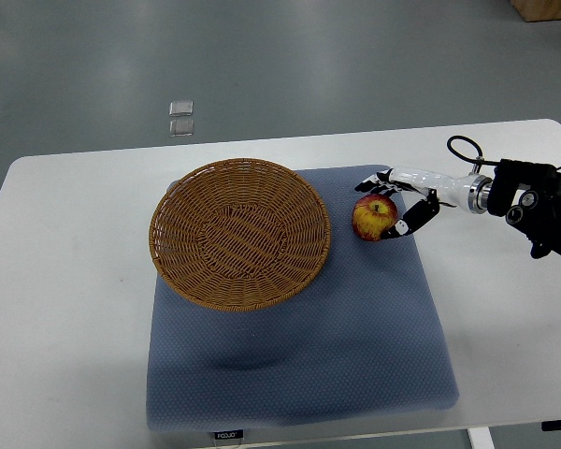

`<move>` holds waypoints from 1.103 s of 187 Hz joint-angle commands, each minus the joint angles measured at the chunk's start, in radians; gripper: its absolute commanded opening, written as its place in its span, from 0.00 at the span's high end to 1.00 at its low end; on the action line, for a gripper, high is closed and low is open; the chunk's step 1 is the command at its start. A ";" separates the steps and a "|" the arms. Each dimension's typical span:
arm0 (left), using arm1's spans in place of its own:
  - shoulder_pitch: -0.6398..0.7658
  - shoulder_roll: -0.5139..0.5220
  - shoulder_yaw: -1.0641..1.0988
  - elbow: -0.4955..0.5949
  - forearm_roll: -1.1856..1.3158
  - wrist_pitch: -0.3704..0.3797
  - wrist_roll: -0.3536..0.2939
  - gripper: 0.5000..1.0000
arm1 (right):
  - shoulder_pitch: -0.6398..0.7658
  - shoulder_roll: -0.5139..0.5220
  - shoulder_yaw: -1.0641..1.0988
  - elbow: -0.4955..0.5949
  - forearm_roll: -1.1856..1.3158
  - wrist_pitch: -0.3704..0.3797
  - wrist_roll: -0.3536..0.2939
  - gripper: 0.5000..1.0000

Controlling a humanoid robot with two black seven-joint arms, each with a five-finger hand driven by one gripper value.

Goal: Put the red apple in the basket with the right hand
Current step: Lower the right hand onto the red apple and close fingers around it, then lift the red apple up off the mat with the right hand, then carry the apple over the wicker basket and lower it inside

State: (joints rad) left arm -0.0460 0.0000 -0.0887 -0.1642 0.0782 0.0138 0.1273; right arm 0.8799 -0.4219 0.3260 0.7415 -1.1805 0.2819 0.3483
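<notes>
The red apple, with a yellow patch, sits on the blue mat just right of the wicker basket. My right hand comes in from the right edge and wraps the apple. Its fingers curl over the apple's far side, and the thumb presses on its near right side. The basket is round, brown and has nothing in it. Its rim is a few centimetres from the apple. The left arm does not show.
The blue mat lies on a white table and the basket covers its upper left part. Two small clear squares lie on the grey floor beyond the table. My right forearm and its cable hang over the table's right side.
</notes>
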 commanded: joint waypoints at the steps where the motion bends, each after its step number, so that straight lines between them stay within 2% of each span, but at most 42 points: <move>1: 0.000 0.000 0.000 0.000 0.000 0.000 0.000 0.00 | 0.001 0.000 -0.002 -0.002 -0.002 -0.001 0.000 0.34; 36: -0.002 0.000 0.001 0.000 0.000 0.000 0.000 0.00 | 0.002 0.002 -0.018 -0.005 -0.008 -0.003 0.001 0.42; 60: -0.002 0.000 0.000 0.000 0.000 0.000 0.000 0.00 | 0.004 0.003 -0.022 -0.005 -0.008 -0.003 0.004 0.58; 69: -0.002 0.000 0.000 0.000 0.000 0.000 0.000 0.00 | 0.004 0.003 -0.022 -0.005 -0.008 -0.003 0.004 0.58; 70: 0.000 0.000 0.000 0.000 0.000 0.000 0.000 0.00 | 0.005 0.003 -0.021 -0.005 -0.008 -0.007 0.006 0.67; 90: 0.000 0.000 0.000 0.000 0.000 0.000 0.000 0.00 | 0.010 0.005 -0.016 -0.005 -0.007 -0.044 0.012 0.77; 111: -0.002 0.000 0.000 0.002 0.000 0.000 -0.002 0.00 | 0.042 0.006 -0.005 -0.004 0.005 -0.066 0.029 0.82; 149: 0.000 0.000 0.000 0.002 0.000 0.000 -0.002 0.00 | 0.143 0.014 -0.001 0.010 0.015 -0.066 0.041 0.82; 197: -0.002 0.000 0.000 0.002 0.000 0.000 0.000 0.00 | 0.225 0.089 -0.013 0.019 0.007 -0.055 0.066 0.79; 199: -0.002 0.000 0.000 0.002 0.000 0.000 0.000 0.00 | 0.249 0.143 -0.025 0.019 -0.004 -0.046 0.069 0.79; 206: -0.002 0.000 0.000 0.002 0.000 0.000 0.000 0.00 | 0.257 0.170 -0.036 0.019 -0.005 -0.038 0.069 0.79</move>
State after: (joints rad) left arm -0.0475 0.0000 -0.0891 -0.1625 0.0782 0.0138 0.1272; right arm 1.1009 -0.3331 0.3142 0.7609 -1.1734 0.2276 0.4098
